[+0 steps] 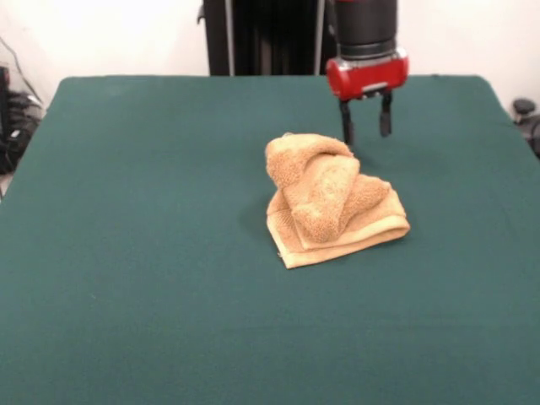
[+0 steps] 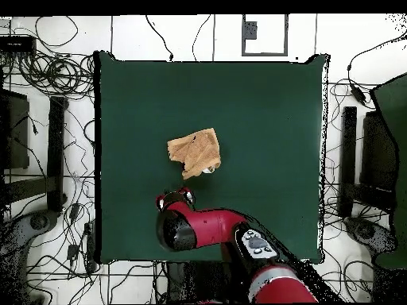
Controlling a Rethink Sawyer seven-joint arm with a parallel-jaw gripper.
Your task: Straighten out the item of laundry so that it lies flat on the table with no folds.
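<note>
The tan-orange towel (image 1: 333, 200) lies crumpled and folded over itself near the middle of the green table (image 1: 152, 253), with a thick fold heaped on top. In the overhead view the towel (image 2: 195, 152) is an uneven folded patch. My gripper (image 1: 365, 121) hangs above the table just behind the towel, at its far right corner, apart from it. Its two black fingers (image 1: 346, 124) stand apart, open and empty. In the overhead view the arm's red and black wrist (image 2: 176, 216) hides the fingers.
The table (image 2: 270, 119) is wide green felt around the towel on all sides. Cables and dark stands lie on the floor beyond the table edges. The robot's black pedestal (image 1: 261, 38) stands behind the far edge.
</note>
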